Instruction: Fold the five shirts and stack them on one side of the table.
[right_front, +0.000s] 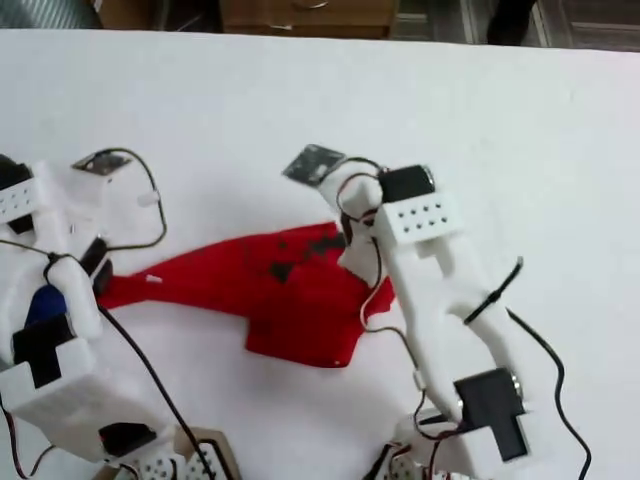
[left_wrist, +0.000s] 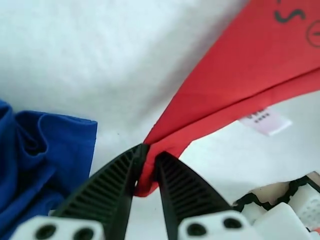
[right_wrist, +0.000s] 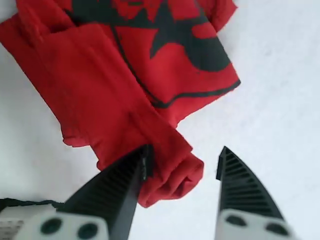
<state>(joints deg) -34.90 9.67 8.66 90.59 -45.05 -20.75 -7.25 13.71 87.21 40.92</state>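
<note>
Red shirt (right_front: 300, 300) lies crumpled mid-tabletop (right_front: 300, 100), one stretched corner clenched in the left gripper (left_wrist: 150, 152) just beside a rumpled blue shirt (left_wrist: 35, 165), while the right gripper (right_wrist: 184, 155) hangs released, jaws spread over a bunched fold at the opposite side.

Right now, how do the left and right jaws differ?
The left jaws are shut; the right jaws stand open. The left jaws pinch a taut corner of the red shirt; the right jaws sit over its bunched fold. Both are at that shirt.
</note>
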